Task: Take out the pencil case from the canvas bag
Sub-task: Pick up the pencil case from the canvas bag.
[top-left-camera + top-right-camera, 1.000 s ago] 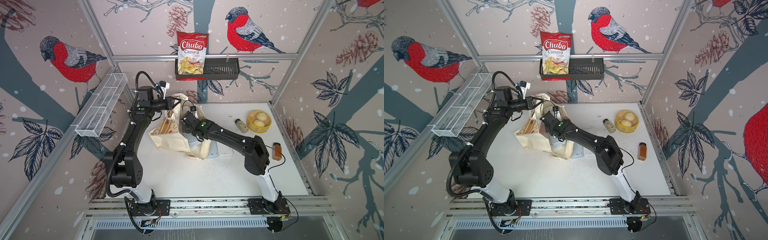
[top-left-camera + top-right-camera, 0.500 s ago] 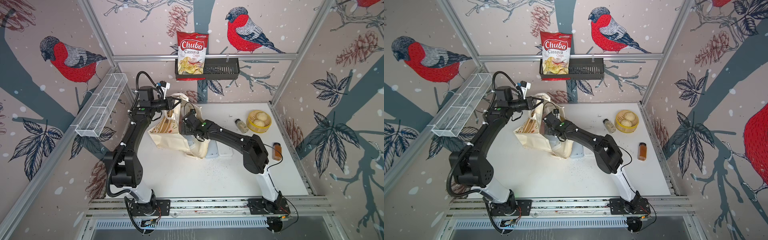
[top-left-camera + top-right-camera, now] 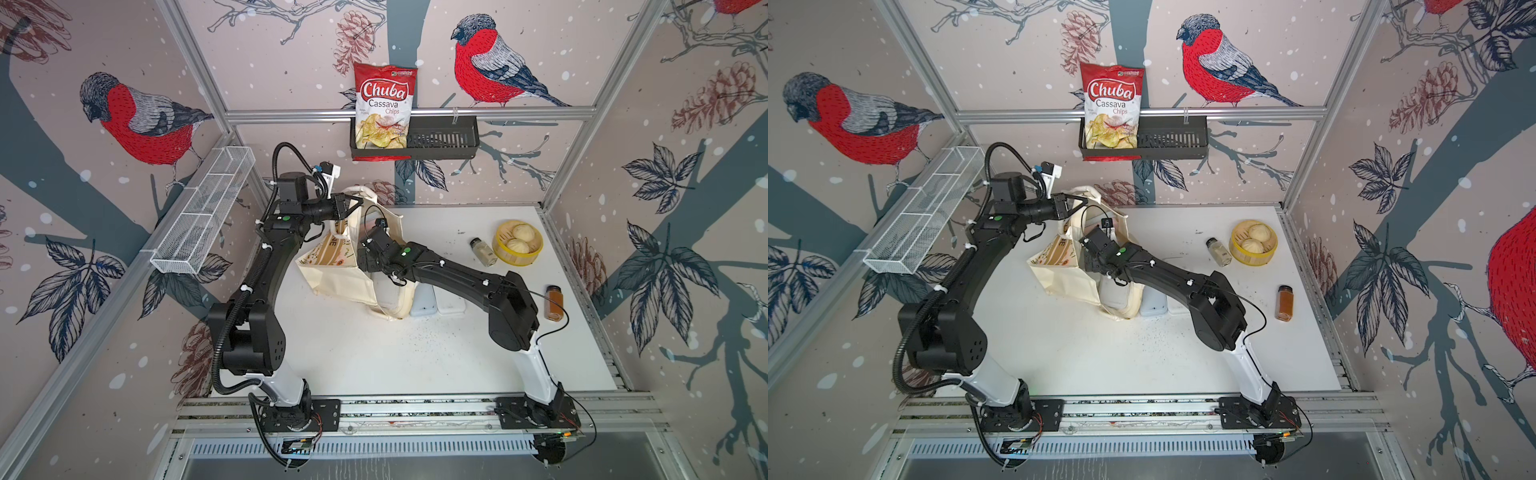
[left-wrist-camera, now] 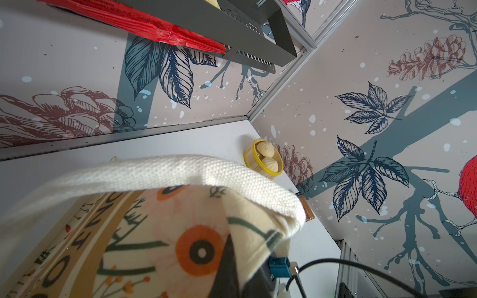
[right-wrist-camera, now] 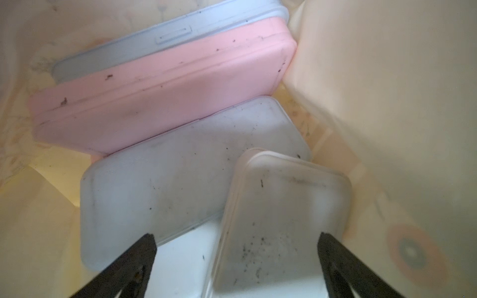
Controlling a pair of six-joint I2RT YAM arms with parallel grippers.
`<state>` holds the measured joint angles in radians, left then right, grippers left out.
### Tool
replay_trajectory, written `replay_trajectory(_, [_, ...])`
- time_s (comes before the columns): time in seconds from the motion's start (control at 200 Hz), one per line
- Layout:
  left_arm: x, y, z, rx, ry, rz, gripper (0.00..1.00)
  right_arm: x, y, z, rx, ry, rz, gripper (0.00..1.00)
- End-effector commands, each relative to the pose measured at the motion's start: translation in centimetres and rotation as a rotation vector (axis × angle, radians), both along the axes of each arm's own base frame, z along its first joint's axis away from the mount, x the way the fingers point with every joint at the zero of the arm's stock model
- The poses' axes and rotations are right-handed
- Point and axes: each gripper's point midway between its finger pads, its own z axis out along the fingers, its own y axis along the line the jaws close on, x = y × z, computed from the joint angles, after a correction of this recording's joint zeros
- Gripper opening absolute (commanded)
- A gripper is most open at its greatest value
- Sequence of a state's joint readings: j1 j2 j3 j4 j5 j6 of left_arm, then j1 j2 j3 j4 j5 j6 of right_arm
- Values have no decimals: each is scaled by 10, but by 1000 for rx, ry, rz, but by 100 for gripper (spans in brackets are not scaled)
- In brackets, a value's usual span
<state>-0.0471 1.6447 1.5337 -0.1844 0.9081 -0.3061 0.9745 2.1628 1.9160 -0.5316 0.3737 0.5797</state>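
Observation:
The cream canvas bag (image 3: 332,270) (image 3: 1059,274) with its floral print stands at the middle of the table. My left gripper (image 3: 352,204) (image 3: 1074,203) is shut on the bag's upper edge by a loop handle (image 4: 180,170) and holds the mouth up. Its dark fingers pinch the printed cloth (image 4: 201,250) at the bottom of the left wrist view. My right gripper (image 5: 236,247) is open inside the bag, so both top views show only its wrist (image 3: 376,245). Several pencil cases lie there: a pink one (image 5: 165,98), a pale blue one (image 5: 154,49) behind it and two whitish ones. The nearest whitish case (image 5: 281,206) lies between the open fingers.
Two pale cases (image 3: 424,301) (image 3: 451,306) lie on the table against the bag, under the right arm. To the right stand a shaker jar (image 3: 482,251), a yellow steamer (image 3: 505,261) with buns and a spice jar (image 3: 555,303). A chips bag (image 3: 384,108) sits in the black wall shelf (image 3: 442,141). A wire basket (image 3: 203,216) hangs on the left wall.
The bag's cloth has shifted slightly around the right wrist. The right hand has moved and turned a little inside the bag; the left arm keeps its place and both grippers keep their state.

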Motion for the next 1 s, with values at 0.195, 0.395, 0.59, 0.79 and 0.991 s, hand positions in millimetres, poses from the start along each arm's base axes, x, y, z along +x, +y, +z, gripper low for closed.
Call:
replay_trajectory(0.195, [2,-2,18,-3,-99,-18,0,-24,-19,-11,-12,68,-99,100])
replay_trajectory(0.395, [2,-3,17,-3,-98,-18,0,-38,-26,-39,-7,147,-169,100])
replay_trajectory(0.59, [2,-5,16,-3,-94,-23,0,-45,-25,-47,25,156,-201,100])
replay_trajectory(0.79, [2,-5,15,-2,-92,-22,0,-47,-22,-53,106,199,-210,100])
replay_trajectory(0.991, [2,-5,15,0,-95,-23,0,-48,-16,-58,184,242,-192,100])
